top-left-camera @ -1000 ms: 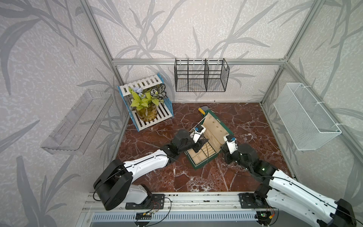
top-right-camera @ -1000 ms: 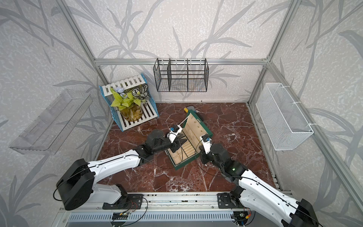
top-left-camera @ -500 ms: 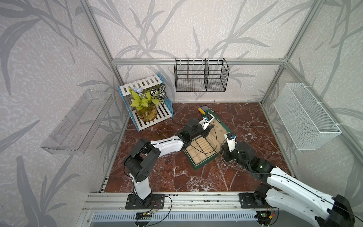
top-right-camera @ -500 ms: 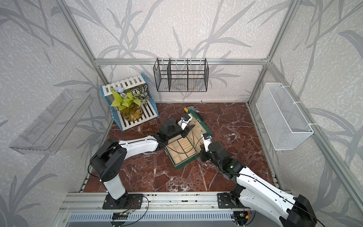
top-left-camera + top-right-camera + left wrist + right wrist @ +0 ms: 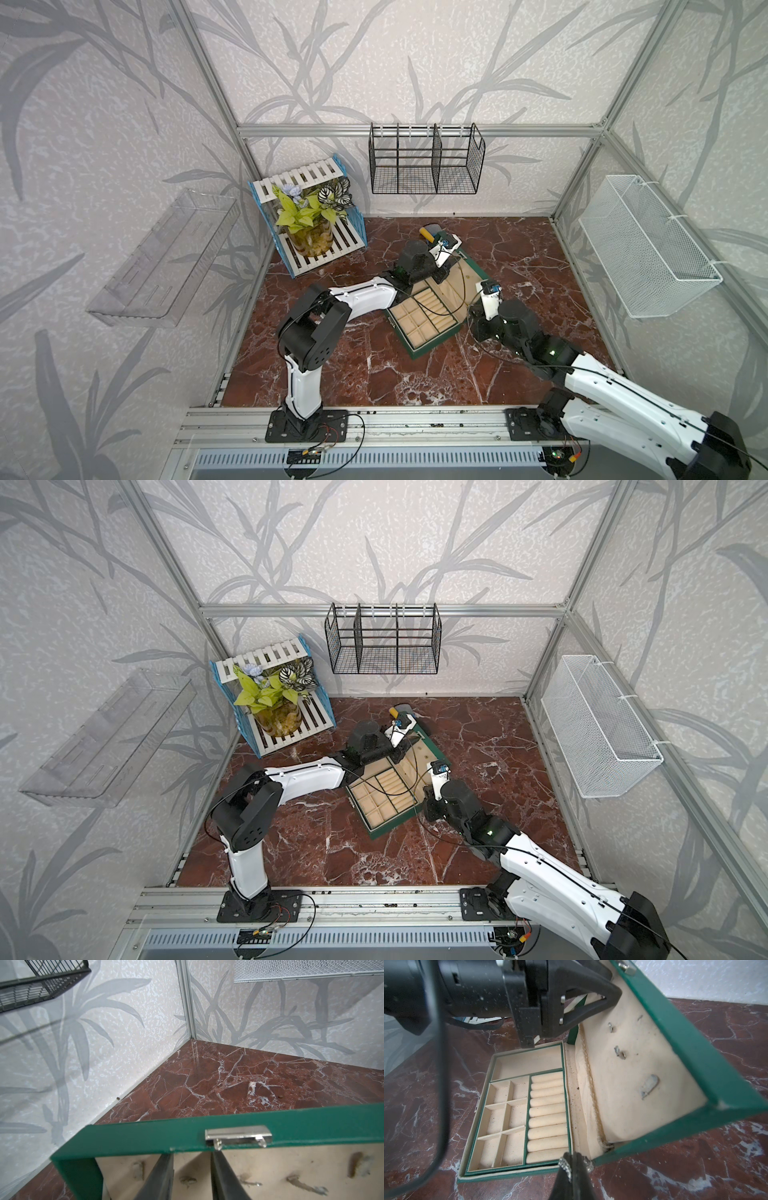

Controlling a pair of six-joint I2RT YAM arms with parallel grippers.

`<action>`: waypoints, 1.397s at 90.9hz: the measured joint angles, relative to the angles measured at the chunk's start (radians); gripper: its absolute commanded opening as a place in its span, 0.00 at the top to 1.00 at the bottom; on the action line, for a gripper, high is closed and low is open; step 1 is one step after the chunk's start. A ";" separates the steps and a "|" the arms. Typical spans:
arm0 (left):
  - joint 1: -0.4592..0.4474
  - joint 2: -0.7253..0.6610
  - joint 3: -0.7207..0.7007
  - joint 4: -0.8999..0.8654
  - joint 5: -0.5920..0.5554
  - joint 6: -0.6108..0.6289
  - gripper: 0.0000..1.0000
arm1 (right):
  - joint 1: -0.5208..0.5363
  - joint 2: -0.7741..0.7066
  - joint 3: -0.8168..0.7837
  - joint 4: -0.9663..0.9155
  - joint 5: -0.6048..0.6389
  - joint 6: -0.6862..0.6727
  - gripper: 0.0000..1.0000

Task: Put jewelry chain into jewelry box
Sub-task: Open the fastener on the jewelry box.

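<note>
Reaching into the open lid with one arm and bringing the chain in with the other: that is my reading of the step.

- Table (image 5: 519, 257): red-brown marble. The jewelry box (image 5: 415, 322) sits mid-table, turned at an angle, open.
- Lid (image 5: 633, 1064): tilted back, not flat. The left tool (image 5: 191, 1157) is inside it, against the cream lining just under the green rim and the clasp (image 5: 238, 1136). Its jaws stand apart with nothing between them, and it neither props nor grips the lid.
- Tray: long compartment (image 5: 529, 1064) at the far end, small square compartments (image 5: 500, 1113) and ring rolls (image 5: 547, 1118) side by side. All look bare.
- Lid hooks (image 5: 619, 1052): nothing hangs from them.
- Right tool (image 5: 572, 1156): jaws pinched together at the near rim of the tray, by the last ring roll and the lid's hinge corner.
- Jewelry chain (image 5: 565, 1165): sparkling bits show on both sides of those closed tips, so it is held there. How much hangs below is hidden. Not yet inside the box, as far as I can tell.
- Black cable (image 5: 442, 1084): blurred, close to the right wrist camera, beside the tray.

Next move, as I judge it: carry the pinched chain inward over a compartment, lower it until the slack pools on the lining, and only then part the jaws. The strand is limp and fine, so it could drape over the rim if released at the edge. The lid stays open by itself meanwhile.
</note>
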 measured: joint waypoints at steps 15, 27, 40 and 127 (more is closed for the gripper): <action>0.001 0.001 0.000 -0.016 -0.002 0.002 0.88 | -0.004 -0.018 0.000 0.000 0.000 0.011 1.00; 0.001 0.001 0.000 -0.018 -0.014 0.009 0.91 | -0.005 -0.030 -0.002 0.000 0.000 0.021 1.00; 0.001 0.000 -0.016 0.013 -0.048 0.006 0.92 | -0.005 -0.036 -0.002 0.000 0.000 0.023 1.00; 0.007 -0.028 -0.131 0.143 -0.089 -0.072 0.93 | -0.005 -0.035 -0.002 0.000 -0.019 0.031 1.00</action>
